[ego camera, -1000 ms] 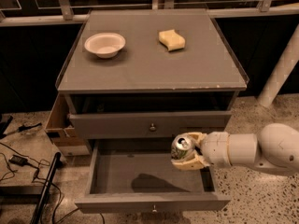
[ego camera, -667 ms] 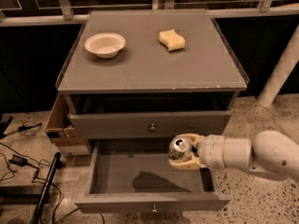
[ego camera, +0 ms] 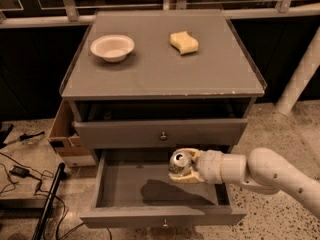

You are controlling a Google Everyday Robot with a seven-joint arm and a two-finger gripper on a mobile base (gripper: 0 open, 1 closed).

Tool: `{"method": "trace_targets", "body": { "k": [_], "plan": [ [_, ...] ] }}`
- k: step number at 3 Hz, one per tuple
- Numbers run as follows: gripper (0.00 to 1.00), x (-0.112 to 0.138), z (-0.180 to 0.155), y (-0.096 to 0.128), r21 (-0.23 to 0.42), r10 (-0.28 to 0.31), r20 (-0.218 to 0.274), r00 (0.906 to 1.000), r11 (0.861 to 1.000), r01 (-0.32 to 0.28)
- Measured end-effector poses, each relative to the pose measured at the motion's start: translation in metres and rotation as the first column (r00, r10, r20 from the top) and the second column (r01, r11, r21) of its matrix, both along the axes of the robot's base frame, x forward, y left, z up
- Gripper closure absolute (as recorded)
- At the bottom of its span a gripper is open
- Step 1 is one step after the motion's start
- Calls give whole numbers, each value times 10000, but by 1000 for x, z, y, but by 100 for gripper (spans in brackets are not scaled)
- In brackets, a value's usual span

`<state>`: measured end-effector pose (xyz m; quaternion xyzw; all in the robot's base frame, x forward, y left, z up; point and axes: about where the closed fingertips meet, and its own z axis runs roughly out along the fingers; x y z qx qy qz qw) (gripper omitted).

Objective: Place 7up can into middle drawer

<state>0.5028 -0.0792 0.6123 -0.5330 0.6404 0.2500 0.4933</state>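
Note:
The 7up can (ego camera: 178, 162), with its silver top and pull tab facing up, is held in my gripper (ego camera: 182, 167). The cream-coloured fingers (ego camera: 186, 178) are shut around its sides. My white arm reaches in from the lower right. The can hangs above the right half of the middle drawer (ego camera: 125, 184), which is pulled out with its bare grey floor showing. The can's shadow falls on that floor. The drawer's small knob (ego camera: 164, 223) sits on its front panel at the bottom of the view.
Above it, another grey drawer front with a knob (ego camera: 162, 135) stands slightly out. A white bowl (ego camera: 112, 47) and a yellow sponge (ego camera: 184, 42) sit on the cabinet top. A cardboard box (ego camera: 64, 134) and cables (ego camera: 22, 171) are at left, and a white pillar (ego camera: 300, 74) at right.
My gripper has moved left and slightly down with the can, further in over the open drawer. Nothing else has moved.

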Motion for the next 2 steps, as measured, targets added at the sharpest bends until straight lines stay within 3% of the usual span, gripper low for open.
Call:
{"method": "trace_targets", "body": {
  "k": [2],
  "plan": [
    [100, 3, -88, 49, 610, 1064, -731, 9916, 9929, -1021]
  ]
}}
